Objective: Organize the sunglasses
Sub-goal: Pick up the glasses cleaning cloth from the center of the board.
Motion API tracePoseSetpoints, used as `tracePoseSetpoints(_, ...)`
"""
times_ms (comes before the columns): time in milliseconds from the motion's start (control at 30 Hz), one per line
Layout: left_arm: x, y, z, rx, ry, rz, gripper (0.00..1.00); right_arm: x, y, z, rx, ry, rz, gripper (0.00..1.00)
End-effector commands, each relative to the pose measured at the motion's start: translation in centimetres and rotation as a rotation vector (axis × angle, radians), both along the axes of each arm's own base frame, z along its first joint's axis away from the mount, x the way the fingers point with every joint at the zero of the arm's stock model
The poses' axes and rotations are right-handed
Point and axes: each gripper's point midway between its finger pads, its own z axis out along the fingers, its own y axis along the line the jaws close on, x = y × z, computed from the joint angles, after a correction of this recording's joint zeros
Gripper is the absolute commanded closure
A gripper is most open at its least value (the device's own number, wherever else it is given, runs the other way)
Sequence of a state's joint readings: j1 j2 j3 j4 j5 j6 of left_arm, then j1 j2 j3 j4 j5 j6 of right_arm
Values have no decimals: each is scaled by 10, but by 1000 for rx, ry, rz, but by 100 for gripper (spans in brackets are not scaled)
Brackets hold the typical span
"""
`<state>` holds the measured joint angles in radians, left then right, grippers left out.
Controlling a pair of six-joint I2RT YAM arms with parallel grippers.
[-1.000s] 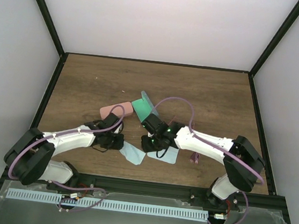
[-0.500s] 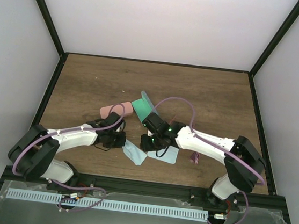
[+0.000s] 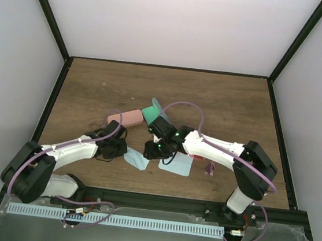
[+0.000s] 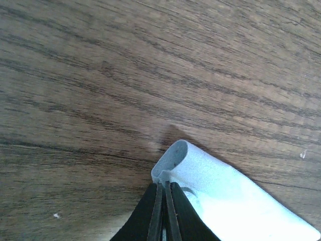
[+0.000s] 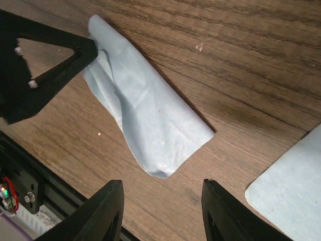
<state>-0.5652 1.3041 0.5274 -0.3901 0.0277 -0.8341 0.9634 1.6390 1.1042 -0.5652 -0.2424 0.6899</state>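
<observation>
Nearest, the left gripper [image 4: 161, 188] was pinched shut on a folded corner of a pale blue cloth [image 4: 220, 193] lying on the wooden table [image 4: 100, 75]. Just beside it, the right gripper [image 5: 161, 185] hovered over the same cloth, fingers spread apart, gripping nothing. A second cloth [image 3: 177, 166] lay to its right, with the pinkish-purple sunglasses [image 3: 209, 170] near that cloth's far side. Farther back lay a pink case [image 3: 125, 117] and a teal case [image 3: 152, 112].

Left tool [image 4: 164, 188] has tugged the cloth [image 4: 225, 196] leftward; right tool [image 5: 161, 187] followed.
</observation>
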Motion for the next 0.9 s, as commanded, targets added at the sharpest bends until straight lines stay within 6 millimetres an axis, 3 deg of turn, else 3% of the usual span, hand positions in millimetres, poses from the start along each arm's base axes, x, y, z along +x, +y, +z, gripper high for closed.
tracePoseSetpoints(0,-30,30,-21,101,111,61,96,2,7,-12,-54,46,22,55)
tracePoseSetpoints(233,-32,28,-19,83,105,56,96,-3,7,-40,-157,88,25,54)
tracePoseSetpoints(867,-28,22,-21,69,104,27,96,-14,26,-62,-214,115,105,55)
